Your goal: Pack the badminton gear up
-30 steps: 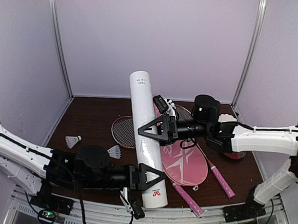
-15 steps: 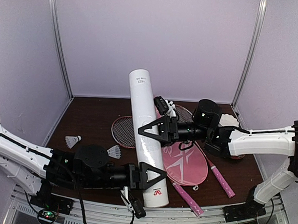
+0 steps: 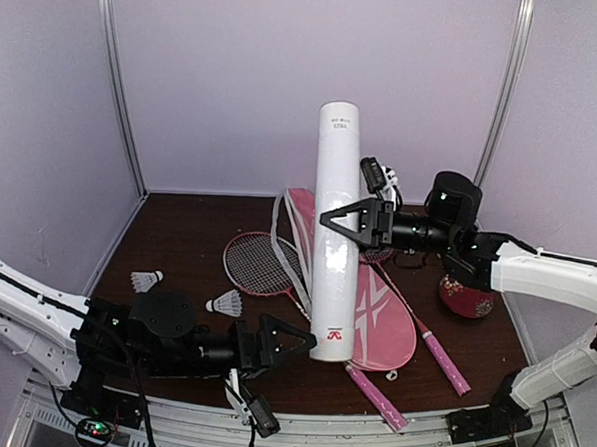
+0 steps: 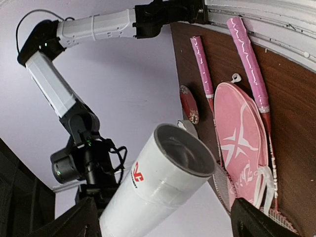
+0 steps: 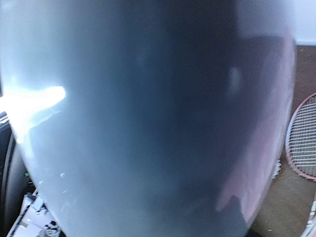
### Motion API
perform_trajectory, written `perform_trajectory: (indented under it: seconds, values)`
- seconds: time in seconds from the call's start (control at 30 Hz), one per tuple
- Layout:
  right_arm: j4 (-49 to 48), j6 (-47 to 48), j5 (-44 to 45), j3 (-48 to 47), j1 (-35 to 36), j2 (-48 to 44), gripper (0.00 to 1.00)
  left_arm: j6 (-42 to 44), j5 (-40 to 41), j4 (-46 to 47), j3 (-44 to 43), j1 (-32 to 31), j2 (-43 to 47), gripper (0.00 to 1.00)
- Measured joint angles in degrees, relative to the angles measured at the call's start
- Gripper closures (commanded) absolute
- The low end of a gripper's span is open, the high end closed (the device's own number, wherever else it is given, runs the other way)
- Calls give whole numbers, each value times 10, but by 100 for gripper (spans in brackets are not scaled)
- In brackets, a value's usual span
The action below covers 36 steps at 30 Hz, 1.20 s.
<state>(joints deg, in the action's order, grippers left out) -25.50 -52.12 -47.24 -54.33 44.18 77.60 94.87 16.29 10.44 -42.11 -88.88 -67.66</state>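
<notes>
The long white tube (image 3: 335, 235) stands almost upright above the table, with my right gripper (image 3: 341, 221) shut on its middle. In the right wrist view the tube (image 5: 138, 118) fills the frame and hides the fingers. My left gripper (image 3: 297, 341) is open just left of the tube's lower end and does not touch it. Its wrist view looks into that open end (image 4: 183, 157). Under the tube lies the pink cover (image 3: 379, 313). A red-framed racquet head (image 3: 258, 263) lies left of it, and two pink handles (image 3: 442, 356) (image 3: 375, 396) point toward the front. Two shuttlecocks (image 3: 147, 279) (image 3: 226, 303) lie at the left.
A small red patterned dish (image 3: 467, 295) sits at the right, under my right arm. The enclosure's walls and metal posts (image 3: 120, 94) close in the back and sides. The table's front edge (image 3: 368, 422) runs close to the handles.
My right gripper has closed on the tube, turned it from a slight lean to near upright and carried it right. My left gripper has opened, let go of the tube's near end and drawn back left.
</notes>
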Motion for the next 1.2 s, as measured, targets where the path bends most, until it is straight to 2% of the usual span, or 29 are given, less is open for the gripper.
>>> perform_trajectory:
  seconds: [0.17, 0.27, 0.43, 0.63, 0.73, 0.87, 0.97, 1.03, 1.2]
  values:
    - [176, 167, 76, -51, -21, -55, 39, -193, 5, -75, -24, 13, 33, 6]
    - [265, 269, 129, -62, -21, -100, 40, -345, -14, -120, -61, 59, 65, 8]
    - [356, 379, 200, -50, -20, -171, 39, -639, -96, -137, -100, 217, 143, 11]
    - [455, 482, 301, -39, 8, -198, 39, -899, -244, -163, -159, 368, 123, 11]
    - [498, 526, 356, -25, 28, -201, 39, -981, -326, -167, -163, 418, 108, 12]
    - [532, 569, 417, -2, 57, -209, 40, -1057, -412, -162, -172, 438, 89, 16]
    - [545, 597, 456, 11, 84, -207, 39, -1092, -463, -133, -178, 439, 72, 9]
    - [553, 612, 478, 15, 102, -203, 39, -1100, -485, -116, -177, 437, 66, 3]
    - [553, 638, 517, 15, 141, -195, 39, -1130, -503, -51, -172, 429, 56, 2]
